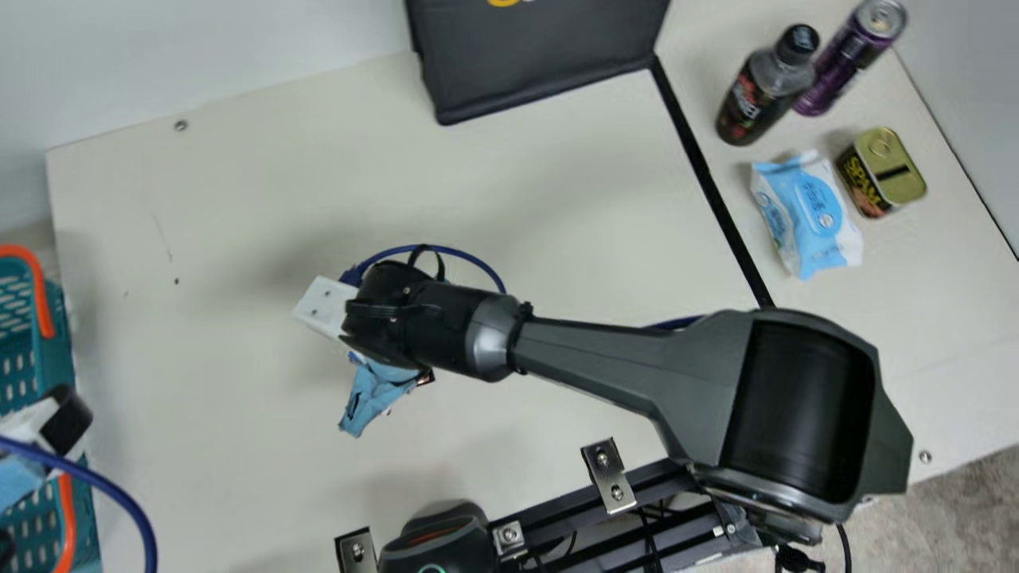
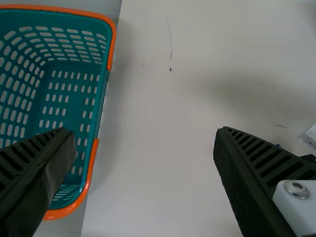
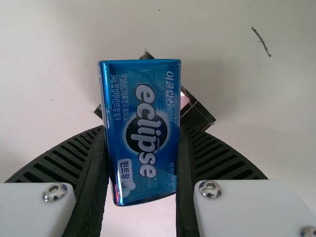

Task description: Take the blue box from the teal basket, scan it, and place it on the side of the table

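Jaws of the right gripper pinch the blue box by its long edges, long axis running out past the fingertips; left gripper gapes wide near the teal basket.

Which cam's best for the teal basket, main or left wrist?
Left wrist: looks into the basket, showing slotted floor and walls. Main: a partial slice at its left edge, with the left arm across it.

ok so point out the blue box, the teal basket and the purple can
Blue box (image 3: 140, 133), right wrist view, printed face.
Teal basket (image 2: 102, 94), left wrist view, rim.
Purple can (image 1: 848, 62), main view, side wall.
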